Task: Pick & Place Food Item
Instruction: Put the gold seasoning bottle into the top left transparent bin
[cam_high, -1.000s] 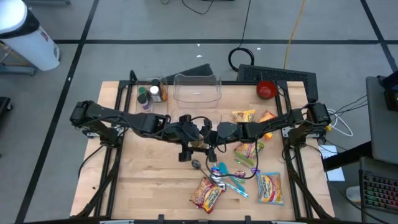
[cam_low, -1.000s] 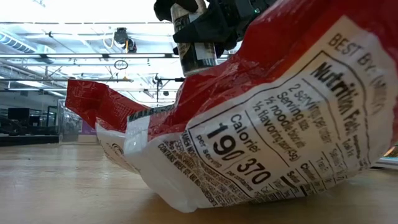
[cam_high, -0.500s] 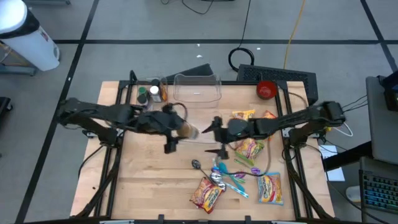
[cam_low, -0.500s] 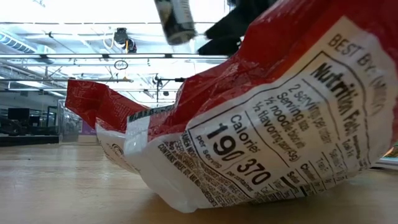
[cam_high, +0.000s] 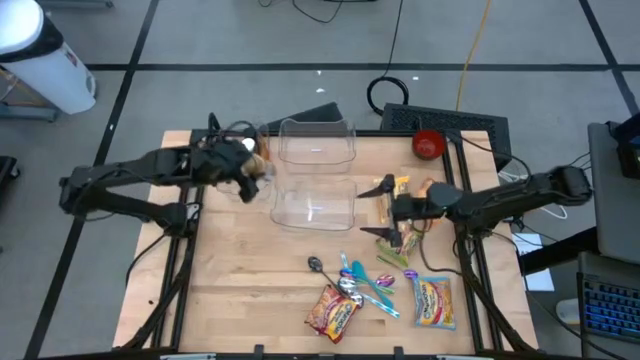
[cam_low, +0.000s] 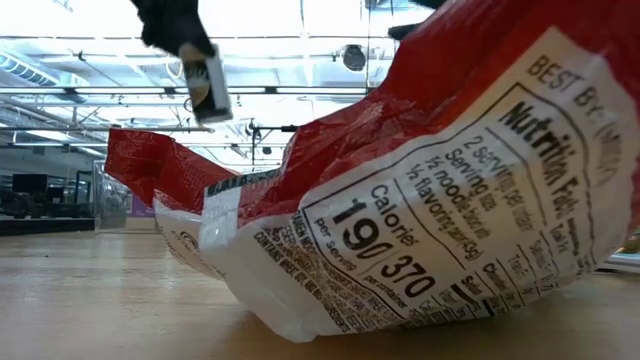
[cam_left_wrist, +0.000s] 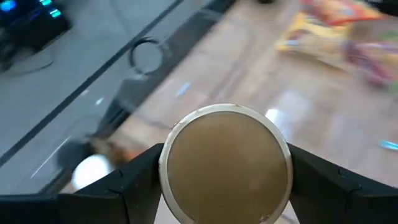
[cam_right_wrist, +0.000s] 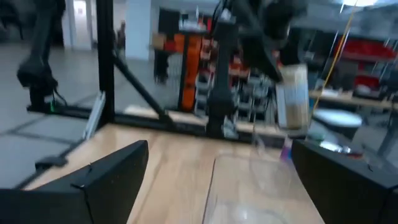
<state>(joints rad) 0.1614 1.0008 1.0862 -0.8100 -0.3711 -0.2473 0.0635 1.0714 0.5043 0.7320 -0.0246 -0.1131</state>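
Left claw (cam_high: 252, 172) is clamped on a small jar (cam_high: 258, 165), up by the counter's (cam_high: 240, 290) far-left corner. The clear bins (cam_high: 315, 200) sit just to its right, but the drop is probably the bin of bottles under the claw. Right claw (cam_high: 385, 208) hangs wide open, empty, over the snack packets (cam_high: 400, 240).

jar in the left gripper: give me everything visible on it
The jar is a small cylinder with a pale rim and a flat tan end facing the left wrist camera. The left gripper holds it, one dark finger on each side, raised off the table near the back left, beside the clear container. In the low view its side shows a dark band and a light label, tilted.
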